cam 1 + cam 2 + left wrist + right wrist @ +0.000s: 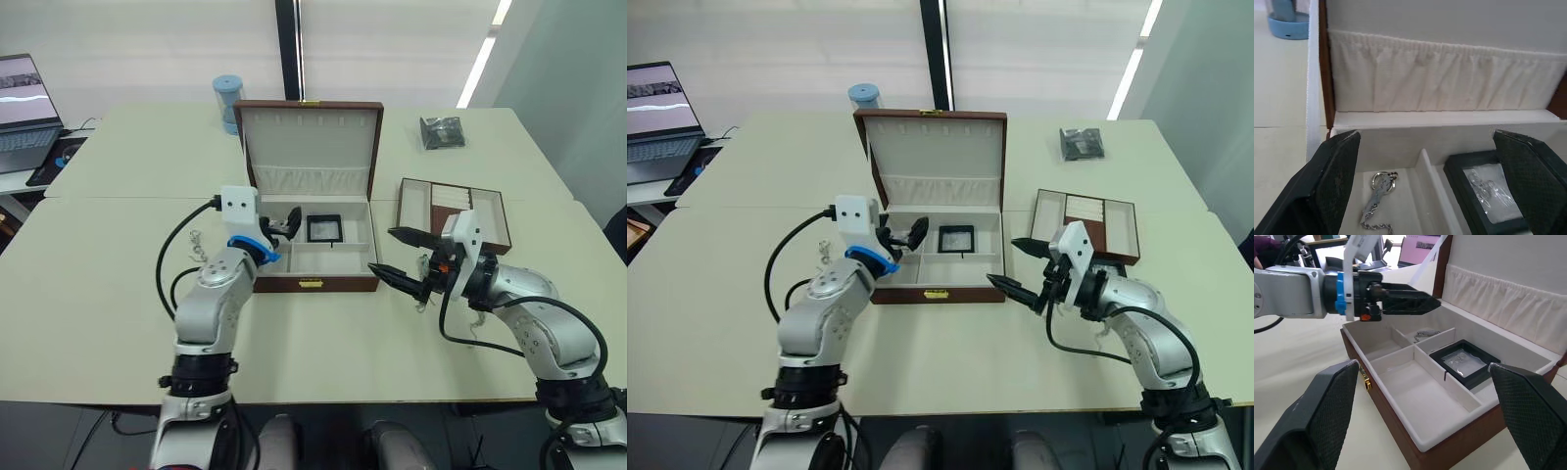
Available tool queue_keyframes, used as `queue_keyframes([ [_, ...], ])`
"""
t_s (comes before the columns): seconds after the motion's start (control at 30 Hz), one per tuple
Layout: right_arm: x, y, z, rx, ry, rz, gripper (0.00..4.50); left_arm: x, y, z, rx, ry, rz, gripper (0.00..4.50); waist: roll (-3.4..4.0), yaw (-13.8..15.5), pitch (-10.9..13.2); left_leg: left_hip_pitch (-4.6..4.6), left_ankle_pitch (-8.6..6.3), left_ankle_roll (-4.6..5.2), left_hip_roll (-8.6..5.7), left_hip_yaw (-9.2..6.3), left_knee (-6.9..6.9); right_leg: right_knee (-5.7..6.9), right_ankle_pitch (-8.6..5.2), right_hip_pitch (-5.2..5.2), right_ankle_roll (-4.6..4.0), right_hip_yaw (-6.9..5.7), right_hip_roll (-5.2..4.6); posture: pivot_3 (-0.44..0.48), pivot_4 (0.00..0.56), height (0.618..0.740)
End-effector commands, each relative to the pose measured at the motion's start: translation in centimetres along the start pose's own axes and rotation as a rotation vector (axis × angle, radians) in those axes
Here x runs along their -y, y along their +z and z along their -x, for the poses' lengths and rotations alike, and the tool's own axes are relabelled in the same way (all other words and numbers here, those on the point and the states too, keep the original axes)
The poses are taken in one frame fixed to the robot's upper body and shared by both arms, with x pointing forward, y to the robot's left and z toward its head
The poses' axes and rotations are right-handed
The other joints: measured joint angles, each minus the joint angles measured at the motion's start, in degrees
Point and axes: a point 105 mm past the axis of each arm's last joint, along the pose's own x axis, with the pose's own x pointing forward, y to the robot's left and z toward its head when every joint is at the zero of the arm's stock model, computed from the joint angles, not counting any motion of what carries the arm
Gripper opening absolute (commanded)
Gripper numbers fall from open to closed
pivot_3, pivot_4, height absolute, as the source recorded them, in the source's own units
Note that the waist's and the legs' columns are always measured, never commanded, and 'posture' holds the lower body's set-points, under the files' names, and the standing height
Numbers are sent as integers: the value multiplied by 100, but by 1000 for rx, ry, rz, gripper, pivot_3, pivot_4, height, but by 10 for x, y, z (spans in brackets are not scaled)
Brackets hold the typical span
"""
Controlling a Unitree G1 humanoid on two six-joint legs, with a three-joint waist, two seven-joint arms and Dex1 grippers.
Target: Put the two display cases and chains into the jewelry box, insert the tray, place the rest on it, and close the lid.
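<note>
chain [1377, 203], display case [1488, 195] inside jewelry box [312, 266]; no legible writing.

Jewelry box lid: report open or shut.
Open. The lid stands upright behind the jewelry box, its cream lining and gathered pocket facing forward.

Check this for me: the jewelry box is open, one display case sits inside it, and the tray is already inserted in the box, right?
Not quite. The tray isn't inserted; the left eye view shows it on the table beside the open jewelry box. One display case does sit inside.
</note>
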Motion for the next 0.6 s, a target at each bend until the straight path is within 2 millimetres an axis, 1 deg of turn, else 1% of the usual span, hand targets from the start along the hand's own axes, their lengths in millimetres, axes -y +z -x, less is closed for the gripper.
queue_keyframes([
  [0.03,4,5,17,5,-9,34,4500,-3,29,24,68,-149,-3,4464,0,10,0,0,0,0,0,-1,0,-1,0,0,0,-1,0,0,150,740],
  [0.13,8,0,30,-24,-18,23,4500,-15,41,48,60,-264,-23,4464,1,9,0,0,0,1,-1,-2,4,2,0,3,0,-2,-2,0,150,740],
  [0.2,12,-3,40,-48,-33,20,4500,-23,43,66,23,-329,-52,4464,2,2,0,3,-2,3,-2,0,4,5,0,3,0,1,-2,0,150,740],
  [0.23,16,-5,47,-70,-47,23,4500,-32,42,74,-4,-337,-71,4464,3,-2,1,7,-5,8,-2,0,3,5,0,5,0,1,-2,0,150,740],
  [0.33,28,-11,67,-132,-86,23,4500,-57,35,98,-106,-331,-123,4464,6,-5,2,11,-11,19,-1,2,1,4,0,5,-1,4,-2,0,150,740],
  [0.47,37,-20,93,-209,-130,15,4500,-90,23,126,-256,-263,-186,4464,11,-5,5,12,-14,25,0,2,0,4,-1,5,-2,4,-2,0,150,740],
  [0.53,42,-25,106,-242,-158,7,4500,-105,20,138,-305,-210,-212,4464,12,-5,6,13,-15,27,0,2,-2,4,-1,5,-2,5,-3,0,150,740],
  [0.6,45,-29,117,-271,-176,-4,4500,-117,16,146,-340,-171,-227,4464,13,-5,7,12,-16,28,0,2,-1,4,-1,5,-2,4,-4,0,150,740],
])
